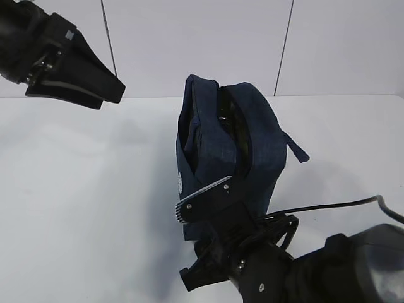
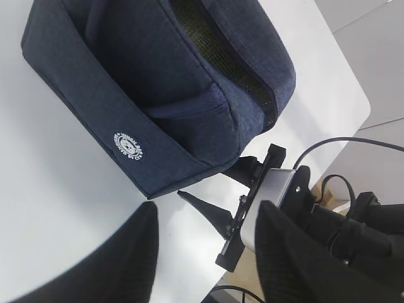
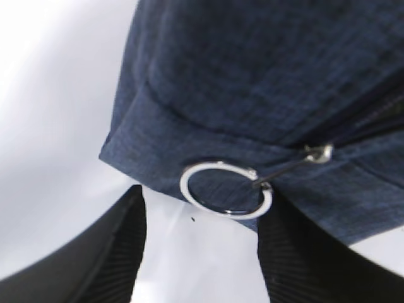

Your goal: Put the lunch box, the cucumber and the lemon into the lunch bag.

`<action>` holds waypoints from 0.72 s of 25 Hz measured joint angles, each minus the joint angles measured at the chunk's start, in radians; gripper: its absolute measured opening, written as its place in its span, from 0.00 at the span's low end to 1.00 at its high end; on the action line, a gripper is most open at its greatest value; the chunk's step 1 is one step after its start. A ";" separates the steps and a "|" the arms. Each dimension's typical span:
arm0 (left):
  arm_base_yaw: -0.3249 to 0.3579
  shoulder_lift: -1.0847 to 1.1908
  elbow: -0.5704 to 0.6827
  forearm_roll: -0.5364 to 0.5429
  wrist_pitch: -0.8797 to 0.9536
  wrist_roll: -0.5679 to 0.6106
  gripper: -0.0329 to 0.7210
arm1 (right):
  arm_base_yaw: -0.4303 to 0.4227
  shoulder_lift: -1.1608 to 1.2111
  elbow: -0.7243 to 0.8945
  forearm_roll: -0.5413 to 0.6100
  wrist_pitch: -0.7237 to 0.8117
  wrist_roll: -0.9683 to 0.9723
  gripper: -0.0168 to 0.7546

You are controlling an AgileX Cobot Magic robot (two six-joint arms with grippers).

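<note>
Lunch bag sits mid-table, navy fabric, boxy, standing on its base w/ the zip opening facing up. Its long axis runs from the near edge away toward the back wall, slightly angled; the zip gapes along that axis, dark interior showing, contents can't be made out. Round white logo patch on a side panel, low down. A strap end sticks out on the bag's right side.

Right gripper is down at the bag's near end, fingers apart, one each side of the silver ring pull. Ring hangs off the zip slider against the fabric corner; jaws look close beside it, but can't tell if they're touching it.

Left gripper hangs high at the back left, well apart from the bag, jaws apart, nothing in them.

Table is plain white, matte, soft shadows. Behind it a pale wall w/ thin dark vertical seams.
</note>
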 joint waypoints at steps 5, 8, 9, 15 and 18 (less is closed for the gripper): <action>0.000 0.000 0.000 0.001 0.000 0.000 0.52 | 0.000 0.000 0.000 0.000 0.016 -0.002 0.58; 0.000 0.000 0.000 0.002 0.000 0.000 0.52 | 0.000 0.000 0.000 0.000 0.026 -0.002 0.58; 0.000 0.000 0.000 0.002 0.000 0.000 0.52 | 0.000 0.000 0.000 0.000 0.029 -0.002 0.58; 0.000 0.000 0.000 0.002 0.000 0.000 0.52 | 0.000 0.000 0.000 0.000 0.055 0.061 0.58; 0.000 0.000 0.000 0.003 0.000 0.000 0.52 | 0.000 0.000 0.000 0.000 0.059 0.071 0.58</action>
